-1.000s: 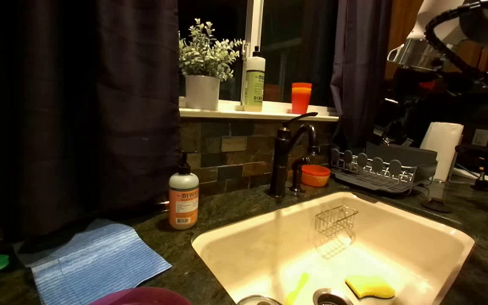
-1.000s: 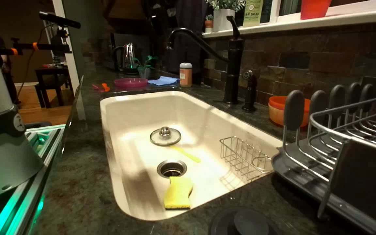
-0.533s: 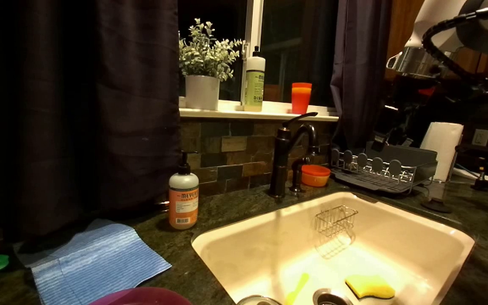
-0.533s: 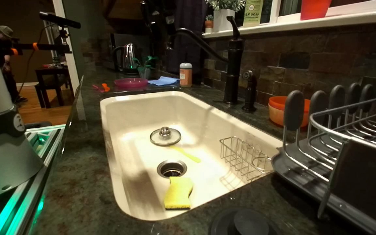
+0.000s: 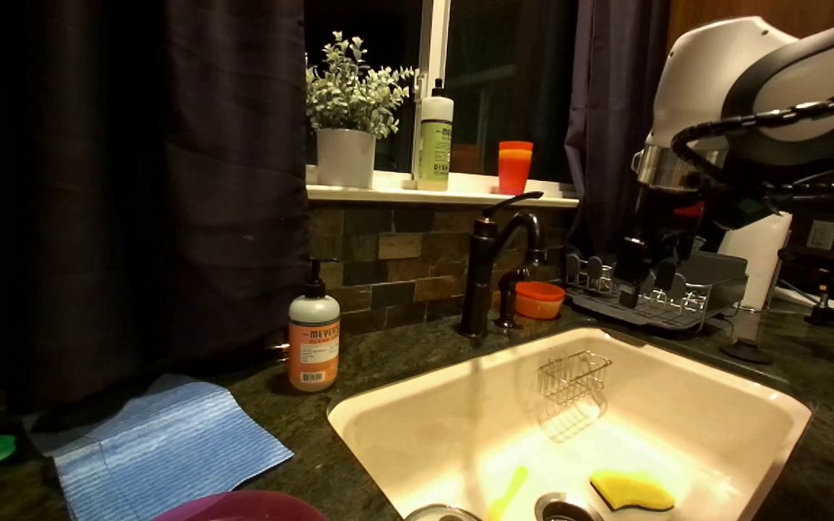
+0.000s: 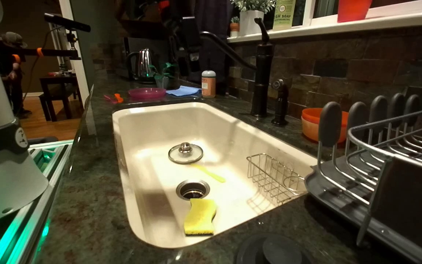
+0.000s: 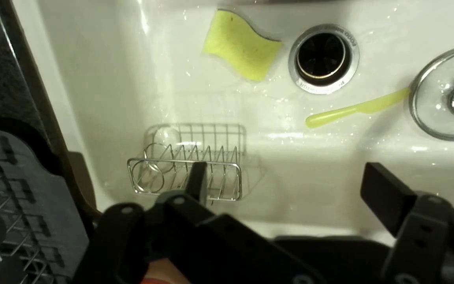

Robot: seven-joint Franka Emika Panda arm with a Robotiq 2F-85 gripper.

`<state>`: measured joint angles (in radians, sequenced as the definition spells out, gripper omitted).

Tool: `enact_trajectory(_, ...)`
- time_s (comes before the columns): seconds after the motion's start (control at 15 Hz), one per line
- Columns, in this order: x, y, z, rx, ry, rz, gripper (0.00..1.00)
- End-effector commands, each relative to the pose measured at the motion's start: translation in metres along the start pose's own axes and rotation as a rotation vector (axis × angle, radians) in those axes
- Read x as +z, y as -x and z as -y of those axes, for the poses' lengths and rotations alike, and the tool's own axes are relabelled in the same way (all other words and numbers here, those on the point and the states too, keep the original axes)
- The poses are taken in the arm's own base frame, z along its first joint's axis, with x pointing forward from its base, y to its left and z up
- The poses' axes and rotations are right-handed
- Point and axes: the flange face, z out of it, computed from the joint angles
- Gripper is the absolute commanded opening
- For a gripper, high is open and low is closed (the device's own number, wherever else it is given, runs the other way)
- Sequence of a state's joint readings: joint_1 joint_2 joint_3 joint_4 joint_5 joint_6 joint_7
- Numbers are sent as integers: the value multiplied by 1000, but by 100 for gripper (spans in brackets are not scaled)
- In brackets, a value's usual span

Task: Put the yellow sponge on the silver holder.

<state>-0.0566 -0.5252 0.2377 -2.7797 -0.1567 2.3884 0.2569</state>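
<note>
In an exterior view, a blue cloth lies on the dark tabletop at the left, with the edge of a purple plate showing in front of it. Just right of the cloth, an orange-labelled pump bottle stands upright. Above, the windowsill bears a potted plant, a dish soap bottle and a red-orange cup, in that order. Below, the black faucet rises behind the pale sink, with an orange bowl just beside it. The silver holder sits against the faucet-side wall of the sink. Farther right stands the grey dish rack, and the robot arm reaches in from the right edge, partly in front of it.

In the wrist view, a corner of the dish rack is at the left, then the silver holder. The yellow sponge lies on the sink floor, outside the holder and well apart from it. The gripper hangs above the sink, released, its two fingers spread wide; one of them hides part of the holder. Just right of the sponge is the drain, then a yellow knife whose end meets the rim of a glass lid in this view; whether the two touch is hard to tell.
</note>
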Motion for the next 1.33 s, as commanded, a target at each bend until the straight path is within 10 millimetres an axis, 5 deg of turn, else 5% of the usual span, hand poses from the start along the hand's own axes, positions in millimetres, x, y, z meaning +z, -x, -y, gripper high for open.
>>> enact_trajectory(0.0,42,1,13,16,13,80,100)
enact_trajectory(1.0,204,16,-28,-74,-108,164,100)
enact_trajectory(1.07,210,20,-31,-77,-108,187,100)
enact_trajectory(1.13,193,12,-29,-77,-108,175,100)
enact_trajectory(1.27,208,18,-34,-71,-111,196,100)
